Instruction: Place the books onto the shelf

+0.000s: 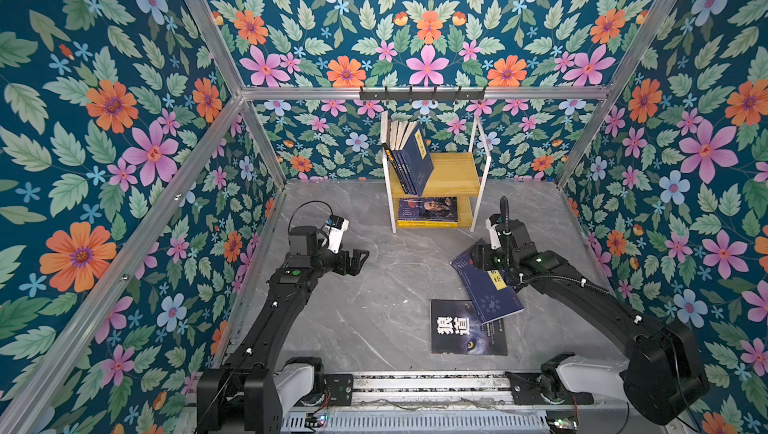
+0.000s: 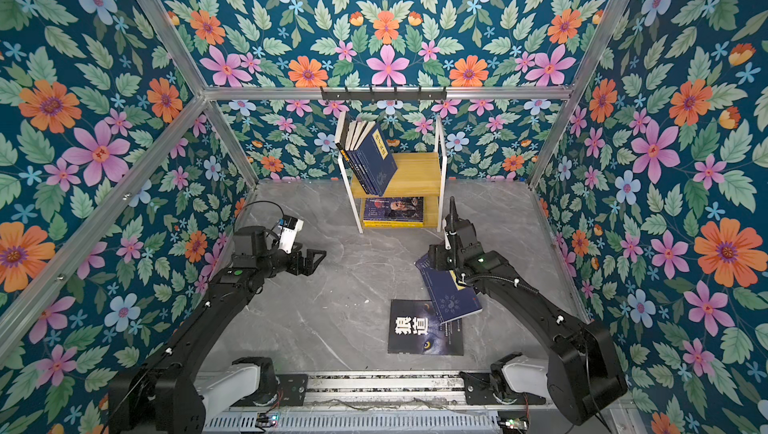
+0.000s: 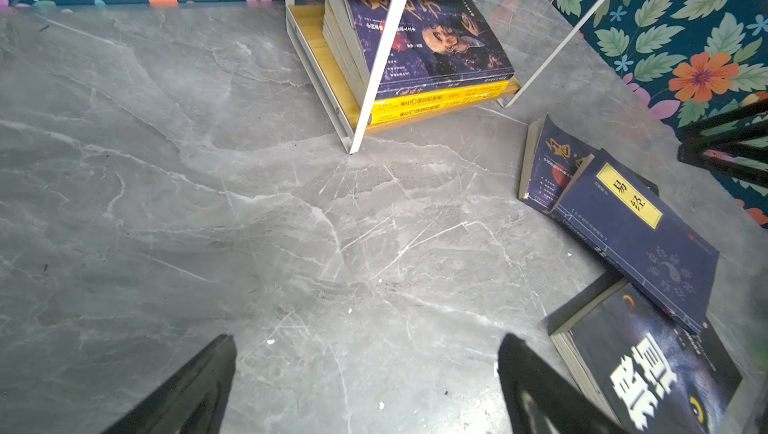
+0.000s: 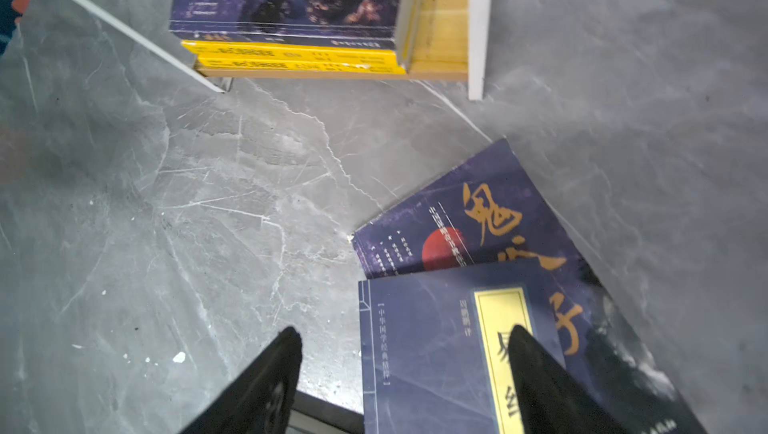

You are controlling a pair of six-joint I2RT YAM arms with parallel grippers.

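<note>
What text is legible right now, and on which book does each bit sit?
"狼道": black book cover.
"易经": yellow label on the navy book.
"中华国学经典精粹": same navy cover, along its edge.
"鬼", "子": gold title on the purple book, rest covered.
Yellow books on the shelf: spines too blurred.

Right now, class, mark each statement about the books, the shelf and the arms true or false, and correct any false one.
1. Three books lie on the table, off the shelf. True: the navy book, the black wolf-eye book and a dark portrait-cover book.
2. The shelf's lower board is bare. False: a flat stack lies on it.
3. The navy book rests partly on the black wolf-eye book. True.
4. The left gripper holds a book. False: it is open and empty.
5. The books on the upper board lie flat. False: they stand, leaning.
</note>
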